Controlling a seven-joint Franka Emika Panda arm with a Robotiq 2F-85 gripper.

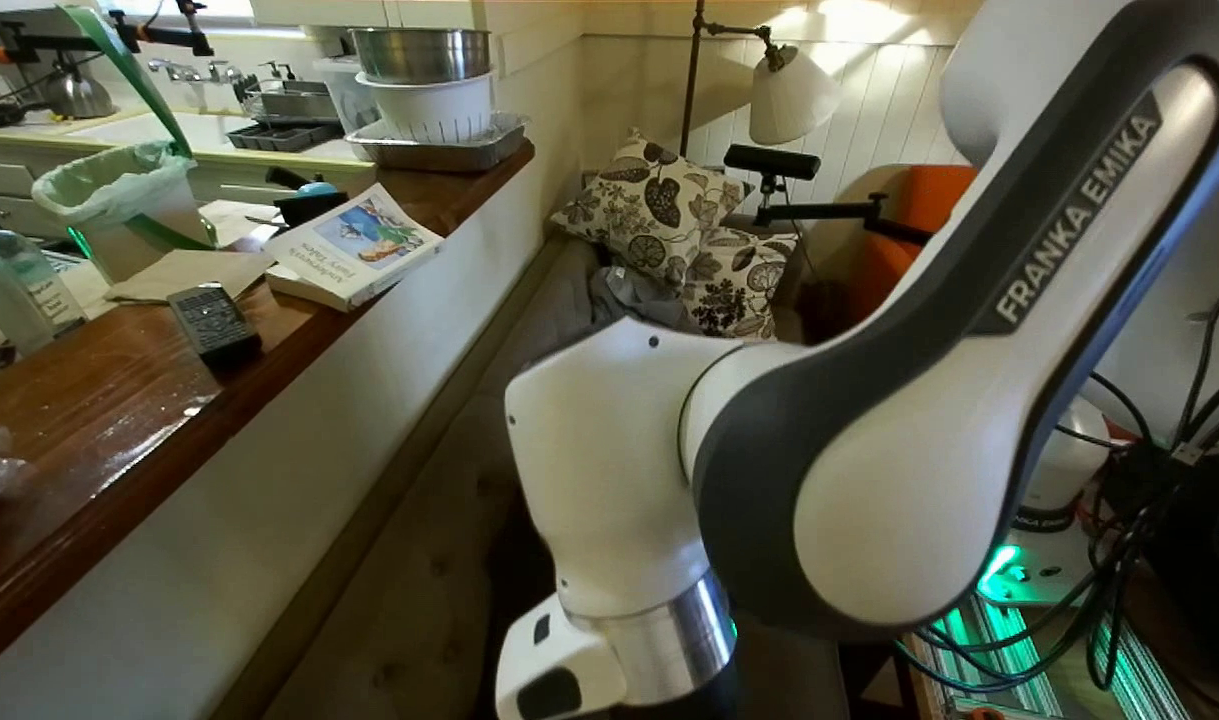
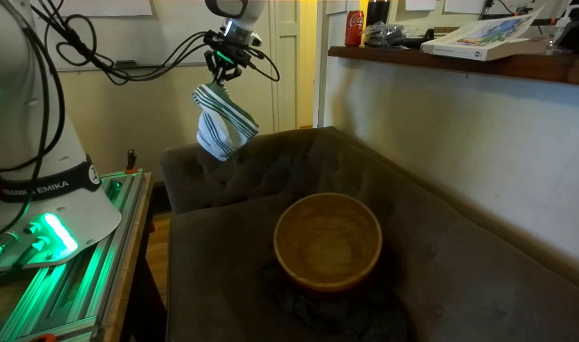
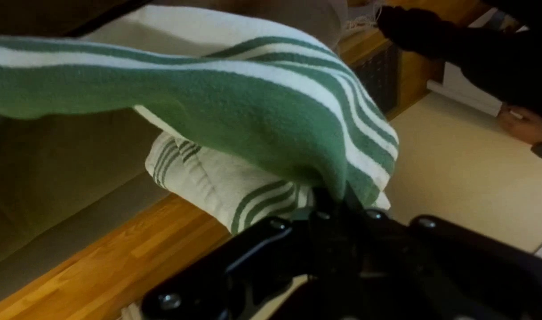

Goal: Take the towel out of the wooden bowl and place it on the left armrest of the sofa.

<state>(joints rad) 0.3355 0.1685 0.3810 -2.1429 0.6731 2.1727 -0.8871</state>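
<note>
In an exterior view, your arm (image 1: 889,480) covers much of the sofa (image 1: 399,620). In an exterior view, your tool (image 2: 218,80) grips the striped towel (image 2: 226,126), dangling near the sofa's far end, contact unclear; the wooden bowl (image 2: 327,237) sits on the sofa. In the wrist view, the towel fans from your tool.

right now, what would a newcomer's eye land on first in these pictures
Probably the green-striped towel, hanging from the gripper, upper left of centre in an exterior view. Next comes the wooden bowl on the sofa, lower in that view. The white robot arm also crowds an exterior view's right half.
</note>
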